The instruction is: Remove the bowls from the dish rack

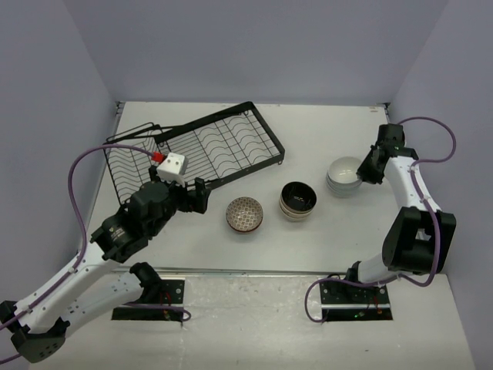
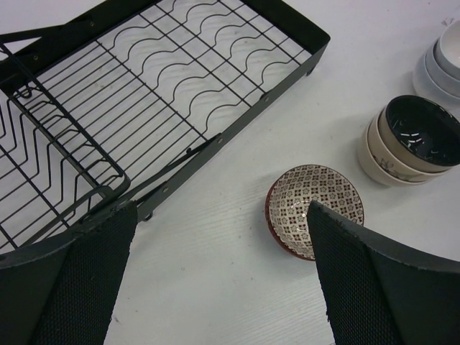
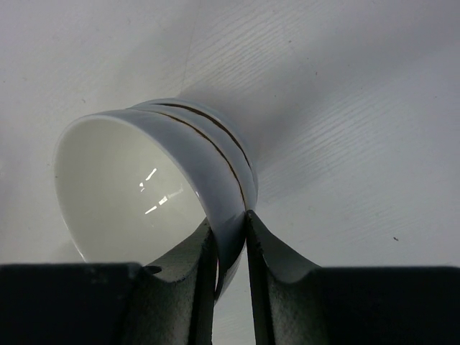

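The left arm (image 1: 77, 276) and right arm (image 1: 407, 181) have white links, black joint housings and looping purple cables (image 1: 77, 166); the left pincer (image 2: 219, 215) has black mesh-textured pads (image 2: 90, 280).

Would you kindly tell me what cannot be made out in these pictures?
Near edge of the patterned bowl: left wrist view, behind the left pincer.
Near corner of the dish rack: top view, under the left arm.
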